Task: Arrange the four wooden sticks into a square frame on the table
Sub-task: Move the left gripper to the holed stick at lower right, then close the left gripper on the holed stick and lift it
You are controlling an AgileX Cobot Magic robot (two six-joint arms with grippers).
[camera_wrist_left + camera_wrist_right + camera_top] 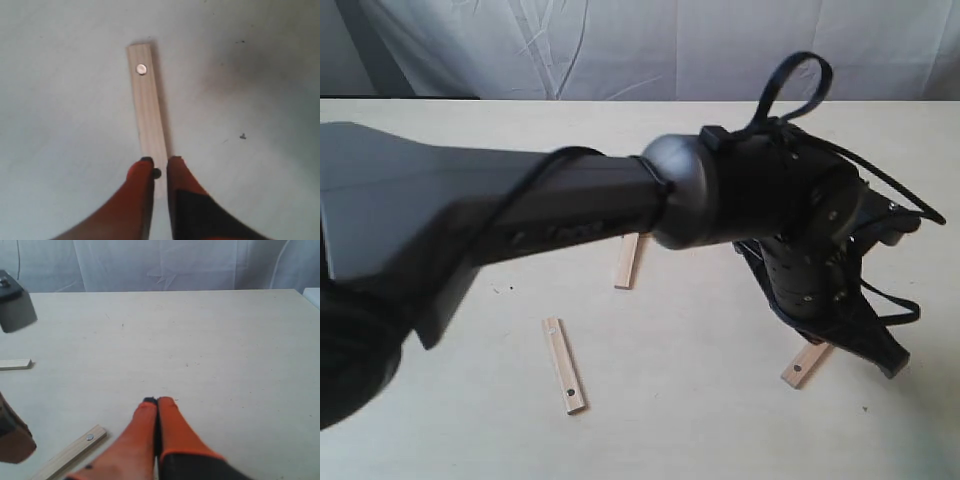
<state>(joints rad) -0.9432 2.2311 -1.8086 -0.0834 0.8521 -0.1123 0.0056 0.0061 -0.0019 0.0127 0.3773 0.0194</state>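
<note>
Three wooden sticks show on the table (700,420): one (628,262) partly under my left arm, one (563,365) lying nearer the front, and one (807,365) at the right below my left gripper (880,350). In the left wrist view that stick (147,107) lies flat, a screw near its far end. My left gripper (160,162) hangs over its near end, jaws a narrow gap apart and lapping the stick's edges. My right gripper (158,401) is shut on nothing above bare table. No square frame is formed.
My left arm (520,215) crosses most of the exterior view and hides the table behind it. In the right wrist view a stick (70,452) lies beside the right gripper, another stick's end (15,364) sits farther off, and white cloth (160,265) hangs behind the table.
</note>
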